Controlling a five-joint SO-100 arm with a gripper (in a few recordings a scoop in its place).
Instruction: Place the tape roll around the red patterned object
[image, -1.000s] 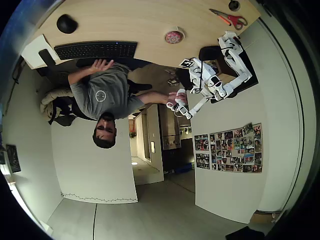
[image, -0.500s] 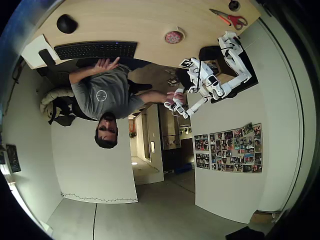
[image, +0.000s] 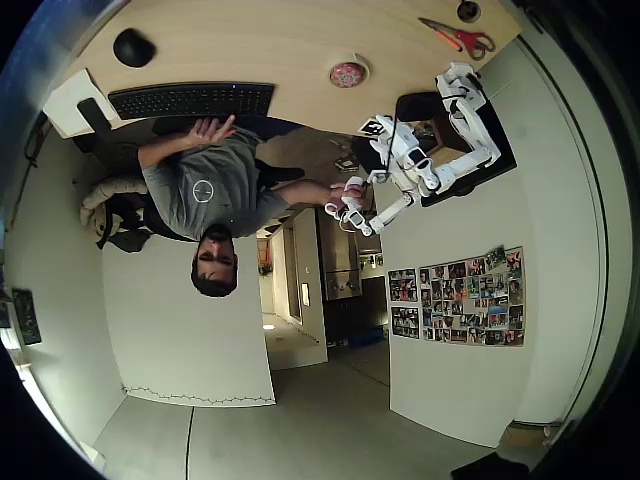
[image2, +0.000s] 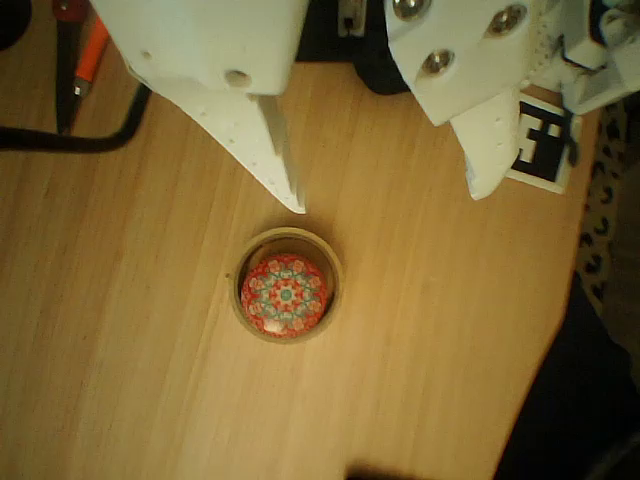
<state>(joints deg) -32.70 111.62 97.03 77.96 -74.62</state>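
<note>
Tape ring sits round the red ball, and my gripper hangs empty above it.

From the wrist view I see the tape roll (image2: 288, 285) flat on the wooden table (image2: 130, 350) with the red patterned object (image2: 285, 295) inside its open centre, the ring encircling it. My gripper (image2: 390, 200) has its fingers (image2: 270, 160) spread wide, holding nothing and clear of the ring. Overhead, ball and ring (image: 349, 73) lie near the table's edge.

Red ball (image2: 285, 294) with a teal-and-cream flower pattern, tan tape ring (image2: 330, 270), light wooden table (image2: 120, 330).
</note>
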